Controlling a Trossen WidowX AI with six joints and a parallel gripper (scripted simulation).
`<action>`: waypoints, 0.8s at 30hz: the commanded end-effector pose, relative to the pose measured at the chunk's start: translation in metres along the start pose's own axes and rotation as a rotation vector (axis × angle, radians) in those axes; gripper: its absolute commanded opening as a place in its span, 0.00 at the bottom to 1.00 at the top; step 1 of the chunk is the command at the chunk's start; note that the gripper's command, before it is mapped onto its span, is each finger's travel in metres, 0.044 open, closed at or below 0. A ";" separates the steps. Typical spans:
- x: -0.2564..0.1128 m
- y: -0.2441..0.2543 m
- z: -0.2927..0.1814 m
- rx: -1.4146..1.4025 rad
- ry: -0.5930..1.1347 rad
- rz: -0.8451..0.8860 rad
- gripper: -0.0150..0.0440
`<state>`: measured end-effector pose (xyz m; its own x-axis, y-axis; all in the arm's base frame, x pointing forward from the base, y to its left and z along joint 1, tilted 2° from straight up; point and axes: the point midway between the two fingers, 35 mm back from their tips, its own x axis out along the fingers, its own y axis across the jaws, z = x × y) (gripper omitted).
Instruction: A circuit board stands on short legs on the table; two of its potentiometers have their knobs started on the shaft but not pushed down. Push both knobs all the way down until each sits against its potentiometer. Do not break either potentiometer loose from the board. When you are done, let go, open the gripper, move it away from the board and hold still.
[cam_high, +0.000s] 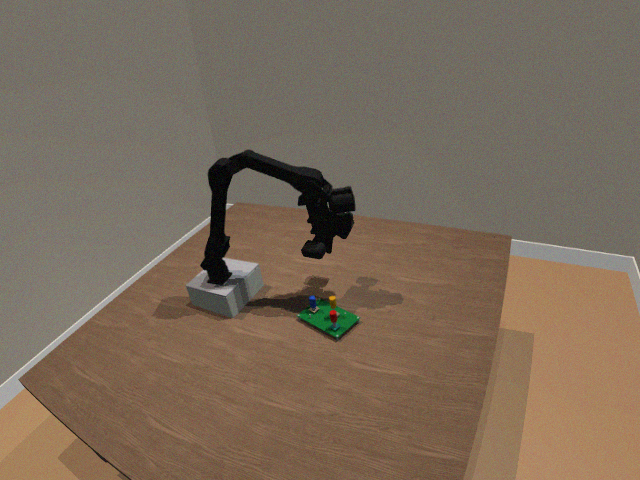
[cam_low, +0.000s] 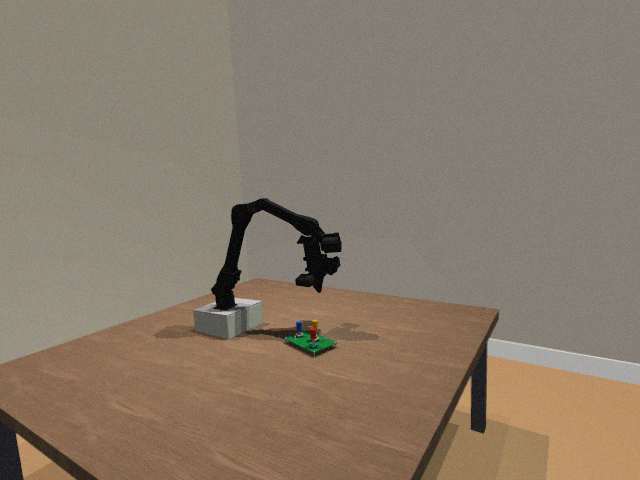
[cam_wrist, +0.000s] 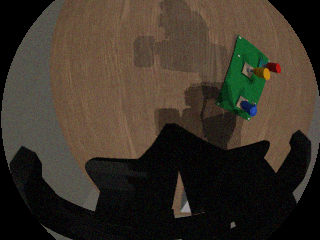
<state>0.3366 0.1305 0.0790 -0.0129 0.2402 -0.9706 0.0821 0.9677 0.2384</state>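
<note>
The green circuit board (cam_high: 348, 320) (cam_low: 325, 343) (cam_wrist: 252, 89) stands on the table with three knobs upright on it. The blue knob (cam_high: 312, 300) (cam_low: 299, 325) (cam_wrist: 250, 108) is on the side nearer the arm's base. The orange knob (cam_high: 332, 301) (cam_low: 314, 323) (cam_wrist: 263, 73) and the red knob (cam_high: 333, 315) (cam_low: 313, 333) (cam_wrist: 274, 67) stand further along the board. Pale shaft shows under the red knob; the gaps under the other two are too small to judge surely. My gripper (cam_high: 328, 251) (cam_low: 318, 290) (cam_wrist: 170, 128) is shut and empty, pointing down high above the table, behind the board and touching nothing.
The arm rises from a pale grey base block (cam_high: 211, 301) (cam_low: 211, 323) left of the board in the top and exterior views. The wooden table (cam_high: 248, 392) (cam_low: 232, 403) (cam_wrist: 100, 75) carries the arm's shadow, which reaches the board's back edge.
</note>
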 end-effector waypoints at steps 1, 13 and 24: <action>-0.004 -0.074 0.005 0.034 -0.029 -0.131 0.25; -0.006 -0.132 -0.001 0.064 -0.024 -0.233 0.25; 0.013 -0.136 -0.001 0.064 -0.024 -0.233 0.25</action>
<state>0.3240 0.0028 0.0367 -0.0176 0.0117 -0.9998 0.1460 0.9892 0.0090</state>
